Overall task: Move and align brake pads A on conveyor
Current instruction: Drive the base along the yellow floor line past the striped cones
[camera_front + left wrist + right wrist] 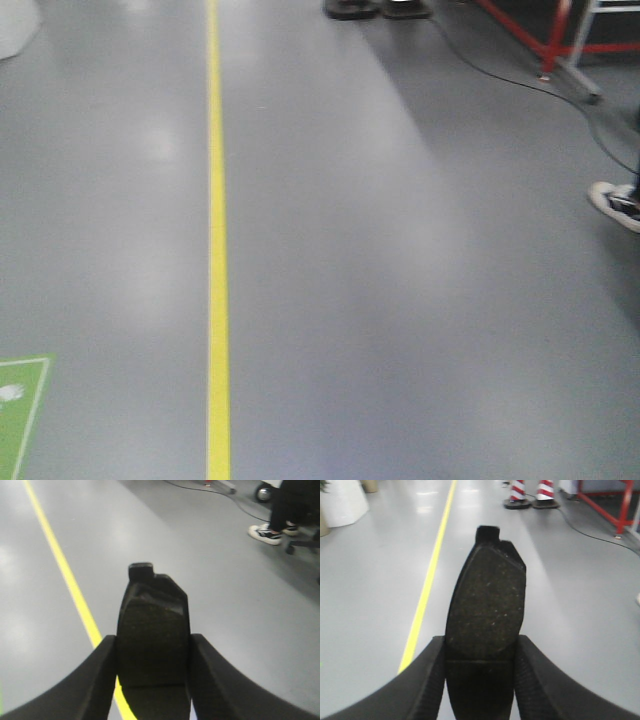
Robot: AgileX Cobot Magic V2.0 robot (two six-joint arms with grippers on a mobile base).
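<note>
A dark grey brake pad (152, 635) with a thin groove sticks forward out of my left gripper (152, 672), whose black fingers are shut on its two edges. My right gripper (480, 675) is shut the same way on a second brake pad (487, 600), speckled grey with a black backing tab at its far end. Both pads hang above grey floor. The conveyor is out of view in all three views. Neither gripper shows in the front view.
A yellow floor line (216, 250) runs ahead over glossy grey floor. A red frame (545, 35) and a black cable (520, 80) lie at far right, with a person's shoe (615, 203). Striped cones (532, 492) stand far ahead. A green floor marking (20, 410) is at lower left.
</note>
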